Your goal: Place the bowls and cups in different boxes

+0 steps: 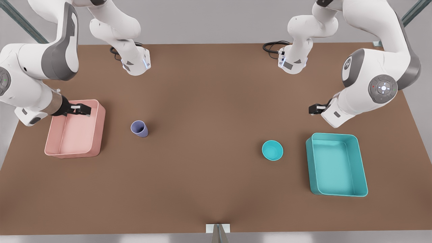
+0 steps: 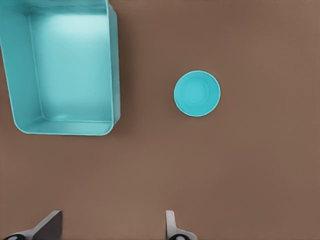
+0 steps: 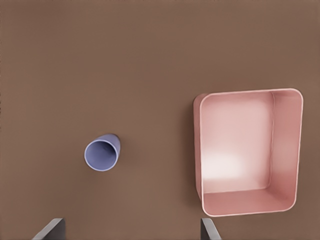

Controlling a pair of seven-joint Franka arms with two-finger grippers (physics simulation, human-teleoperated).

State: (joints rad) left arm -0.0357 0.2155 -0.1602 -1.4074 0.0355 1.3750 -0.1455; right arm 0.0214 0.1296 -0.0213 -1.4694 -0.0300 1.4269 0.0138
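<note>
- The left gripper [image 1: 312,109] hangs above the tabletop [image 1: 209,101] just behind the teal box [image 1: 337,192]. Its jaws stand wide apart in the left wrist view, holding nothing. I'd say it sits high so its camera takes in both box and bowl.
- The teal bowl [image 1: 272,150] rests upright on the tabletop, near the teal box's side towards the middle and clear of it.
- The right gripper [image 1: 82,109] hovers over the back edge of the pink box [image 1: 96,135]; its jaws also look apart, though only their tips show.
- The purple cup [image 1: 139,128] stands beside the pink box, apart from it.
- Both boxes lie empty, so sorting hasn't started.
</note>
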